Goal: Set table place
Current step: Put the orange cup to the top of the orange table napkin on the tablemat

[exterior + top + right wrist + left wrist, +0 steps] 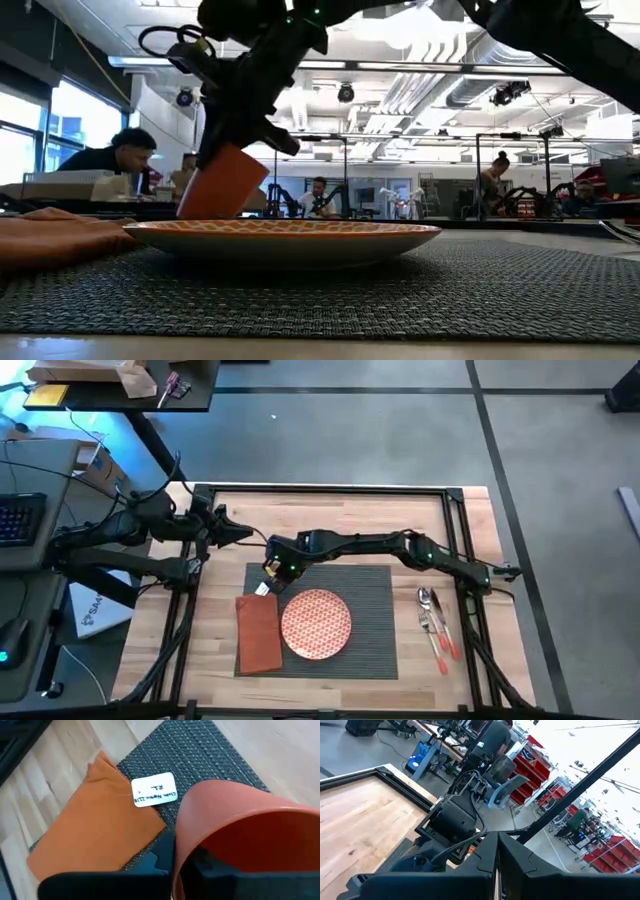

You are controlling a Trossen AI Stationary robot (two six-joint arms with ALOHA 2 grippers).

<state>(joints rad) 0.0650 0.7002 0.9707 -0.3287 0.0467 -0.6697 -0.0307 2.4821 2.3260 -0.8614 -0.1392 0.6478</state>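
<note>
Terracotta cup (pixel 240 830) hangs pinched in our right gripper (pixel 182 865) above the placemat (pixel 375 600), which lies on the table (pixel 330 510); plate (pixel 316 624) and napkin (pixel 258 634) are set, cutlery (pixel 436 622) remains beside the placemat.

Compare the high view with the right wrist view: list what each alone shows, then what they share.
Only the high view shows the patterned plate, the cutlery on the table right of the placemat, and the left gripper waiting at the table's back left. Only the right wrist view shows the handwriting on the white tag and the orange cup gripped by its rim. Both show the placemat, the orange napkin and the right gripper over the mat's back left corner.
</note>
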